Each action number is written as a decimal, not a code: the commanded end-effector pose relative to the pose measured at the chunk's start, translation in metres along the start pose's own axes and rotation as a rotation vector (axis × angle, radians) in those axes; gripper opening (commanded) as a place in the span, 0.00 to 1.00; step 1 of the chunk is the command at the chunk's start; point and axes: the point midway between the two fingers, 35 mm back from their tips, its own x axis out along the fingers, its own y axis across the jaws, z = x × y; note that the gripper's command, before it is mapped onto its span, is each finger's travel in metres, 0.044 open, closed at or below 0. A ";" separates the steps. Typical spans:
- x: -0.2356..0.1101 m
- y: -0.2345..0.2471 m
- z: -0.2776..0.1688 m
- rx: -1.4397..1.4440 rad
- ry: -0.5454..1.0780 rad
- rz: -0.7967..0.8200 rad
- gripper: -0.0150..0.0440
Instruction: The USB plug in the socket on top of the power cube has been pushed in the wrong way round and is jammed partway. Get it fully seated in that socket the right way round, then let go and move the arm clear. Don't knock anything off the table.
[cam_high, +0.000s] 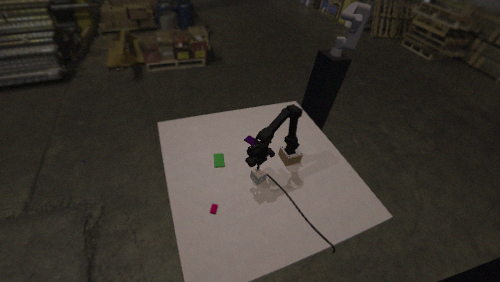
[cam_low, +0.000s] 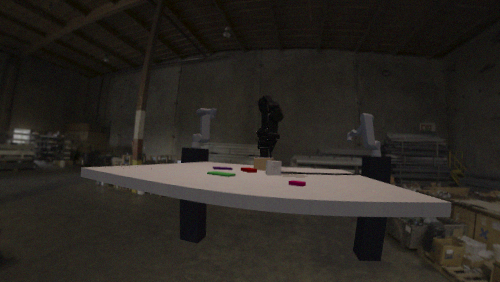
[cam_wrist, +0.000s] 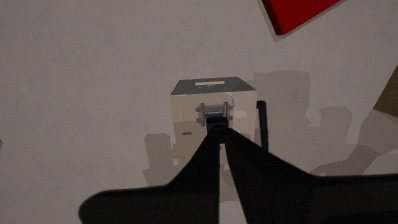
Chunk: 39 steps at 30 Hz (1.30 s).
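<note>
The pale power cube (cam_high: 259, 177) (cam_low: 273, 168) (cam_wrist: 189, 107) stands on the table. In the wrist view a grey bracket-like outline (cam_wrist: 215, 106) shows on its upper face, and a grey side face has a light slot. My gripper (cam_wrist: 220, 134) (cam_high: 258, 168) is over the cube, its fingers nearly together, shut on the small black USB plug (cam_wrist: 217, 123). The plug is at the near edge of the grey outline. The fingers hide the plug's lower part, so its depth and which way round it is cannot be told. A black cable (cam_high: 300, 211) (cam_wrist: 263, 125) runs beside the cube.
A red block (cam_low: 248, 170) (cam_wrist: 300, 12), a purple block (cam_high: 249, 140) (cam_low: 222, 168), a green block (cam_high: 219, 160) (cam_low: 221, 174) and a magenta block (cam_high: 214, 209) (cam_low: 297, 183) lie on the table. A brown box (cam_high: 291, 158) (cam_low: 262, 163) is at the arm's base. The cable reaches the table's edge.
</note>
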 end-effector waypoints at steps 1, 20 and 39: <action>0.001 0.000 0.001 -0.005 -0.004 0.000 0.25; 0.003 0.000 0.000 -0.005 -0.004 0.000 0.25; 0.006 0.000 0.000 -0.005 -0.004 0.000 0.25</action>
